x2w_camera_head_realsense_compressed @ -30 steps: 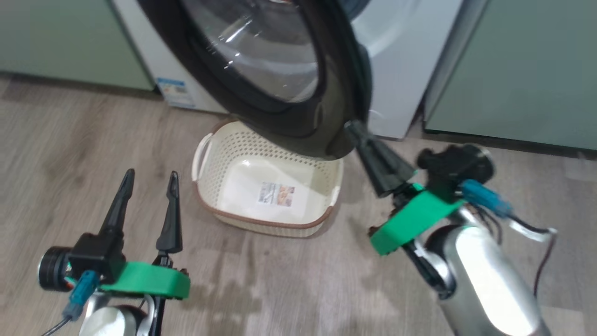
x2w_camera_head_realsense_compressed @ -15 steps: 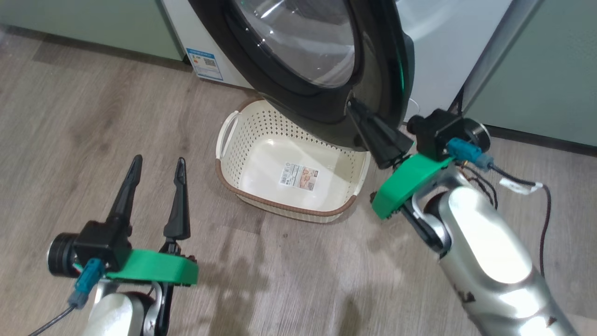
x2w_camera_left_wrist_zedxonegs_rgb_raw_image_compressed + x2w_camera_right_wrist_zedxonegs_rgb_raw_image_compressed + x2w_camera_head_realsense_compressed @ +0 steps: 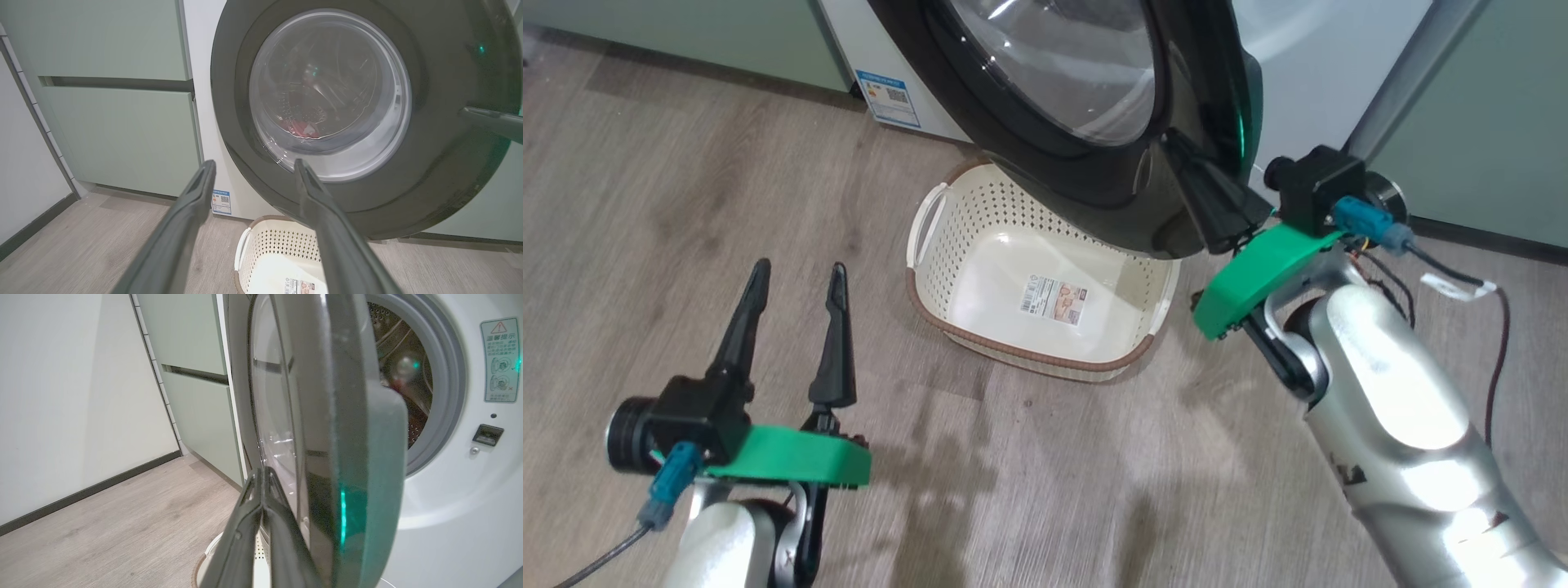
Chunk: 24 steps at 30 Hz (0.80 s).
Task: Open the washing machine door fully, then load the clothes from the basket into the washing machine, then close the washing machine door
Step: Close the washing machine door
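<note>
Washing machine door point(image 3: 1078, 98) hangs part-open over the empty basket point(image 3: 980, 237), the right gripper point(image 3: 1180, 151) clenched, tips against its glossy black rim; the left gripper point(image 3: 799, 273) idles, fingers spread. Rigid, hinged, probably heavy and slick: best pushed at the free edge.

Pale green cabinets point(image 3: 118, 134), a dark horizontal gap between upper and lower fronts. Grey wood-look plank floor point(image 3: 686, 204). White wall point(image 3: 61, 396) meets it at a dark skirting board point(image 3: 81, 494).
</note>
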### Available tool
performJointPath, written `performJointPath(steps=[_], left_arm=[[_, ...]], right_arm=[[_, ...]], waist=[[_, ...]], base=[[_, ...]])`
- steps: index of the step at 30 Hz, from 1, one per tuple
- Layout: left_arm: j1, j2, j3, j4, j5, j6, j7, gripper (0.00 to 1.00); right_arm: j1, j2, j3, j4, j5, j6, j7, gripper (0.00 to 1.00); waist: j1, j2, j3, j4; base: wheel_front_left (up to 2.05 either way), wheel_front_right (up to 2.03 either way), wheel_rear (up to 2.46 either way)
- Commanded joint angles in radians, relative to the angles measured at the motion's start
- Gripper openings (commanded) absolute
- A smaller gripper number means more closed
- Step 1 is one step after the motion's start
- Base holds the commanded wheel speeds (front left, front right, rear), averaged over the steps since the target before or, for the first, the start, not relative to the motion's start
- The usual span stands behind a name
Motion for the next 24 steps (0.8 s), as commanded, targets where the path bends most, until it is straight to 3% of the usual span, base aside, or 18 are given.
performJointPath(steps=[1, 13, 24], left_arm=[[-0.038, 0.004, 0.043, -0.029, 0.003, -0.004, -0.012, 1.0], [-0.057, -0.024, 0.055, -0.036, 0.016, -0.029, -0.012, 1.0], [-0.106, -0.058, 0.065, -0.04, 0.026, -0.059, -0.012, 1.0]], right_arm=[[-0.041, 0.009, 0.002, -0.024, 0.001, 0.0, -0.012, 0.0], [-0.149, -0.03, -0.074, 0.044, -0.011, 0.0, -0.001, 0.0], [-0.379, -0.076, -0.199, 0.242, -0.042, 0.0, -0.028, 0.0]], waist=[[-0.0001, 0.0, 0.002, 0.002], [-0.0001, 0.0, 0.055, 0.021], [-0.0001, 0.0, 0.129, 0.042]], base=[[0.0, 0.0, 0.0], [0.0, 0.0, 0.0], [0.0, 0.0, 0.0]])
